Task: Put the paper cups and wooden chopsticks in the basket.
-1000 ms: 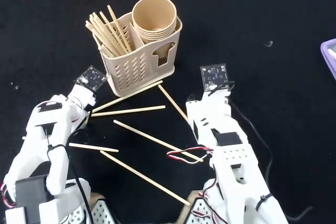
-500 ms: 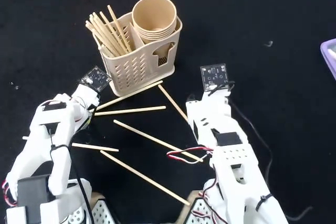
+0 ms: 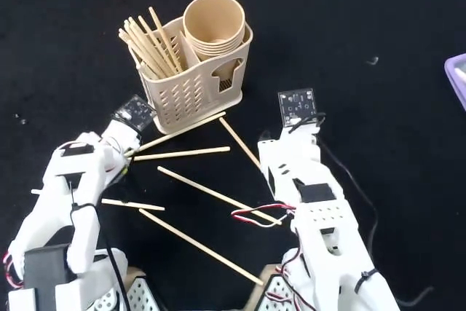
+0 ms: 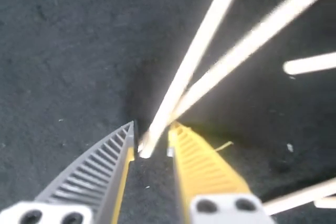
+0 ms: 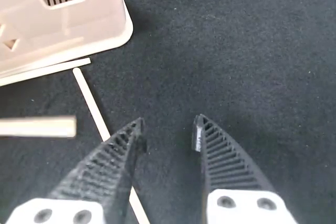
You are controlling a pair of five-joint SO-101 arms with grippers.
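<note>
Chopstick pickup is beginning: the left tool (image 4: pixel 152 127), jaws narrowly spread, is straddling the end of a chopstick (image 4: pixel 194 56) lying on the tabletop (image 3: pixel 378 107), left of centre in the high view. By the look of it, the tool needs closing, then lifting to the basket (image 3: pixel 191 92) at upper centre. The right tool (image 5: pixel 168 124) is hovering spread and empty.

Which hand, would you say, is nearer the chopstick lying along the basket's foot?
Left. The left hand has the near end of that chopstick between its open jaws; the right hand sits apart from its far end.
</note>
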